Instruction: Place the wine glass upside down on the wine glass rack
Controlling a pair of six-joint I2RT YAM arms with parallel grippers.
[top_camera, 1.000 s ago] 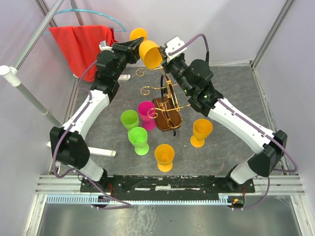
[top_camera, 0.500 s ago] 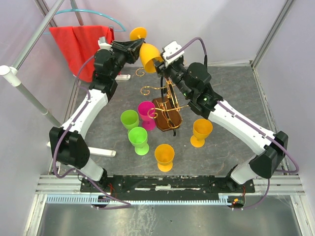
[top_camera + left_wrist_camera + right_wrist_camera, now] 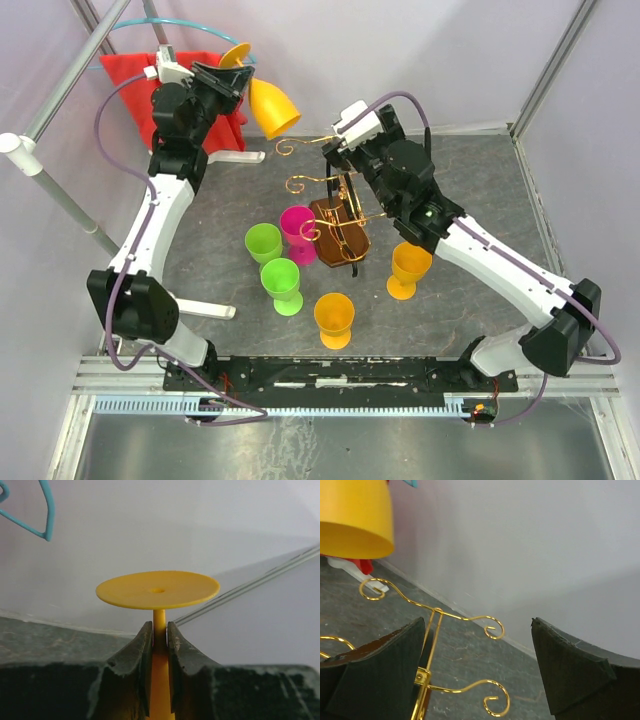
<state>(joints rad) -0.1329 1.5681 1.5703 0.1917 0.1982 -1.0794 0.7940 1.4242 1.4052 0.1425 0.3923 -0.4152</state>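
Yellow-orange wine glass (image 3: 270,106) is hanging in the air at far left, well above the grey surface (image 3: 470,190), tilted, with the foot pointing up-left and the mouth facing down-right toward the wine glass rack (image 3: 337,200). It is not touching the rack and is sitting left of and beyond it, to the right of the red cloth (image 3: 140,90).

The left pincer (image 3: 159,630) is nearly closed, clamping the thin stem just under the flat round foot. Both fingers (image 3: 142,645) are pressing the stem from the sides.

The right pincer (image 3: 478,622) is hovering over the far top arms of the rack. Its jaws are standing wide apart and gripping nothing. In the right wrist view, gold scroll ends are showing between the fingers, and the glass's rim is peeking in at the upper left, above one curled arm and apart from it.

The rack is standing upright mid-surface on its dark brown base, with no glass hanging on its arms.

Other items on the surface:
- A pink cup (image 3: 297,232) is sitting just left of the base.
- Two green cups (image 3: 263,242) (image 3: 282,284) are standing further left and nearer.
- One orange cup (image 3: 334,318) is standing near the rack's near side.
- Another orange cup (image 3: 409,268) is standing right of the base.
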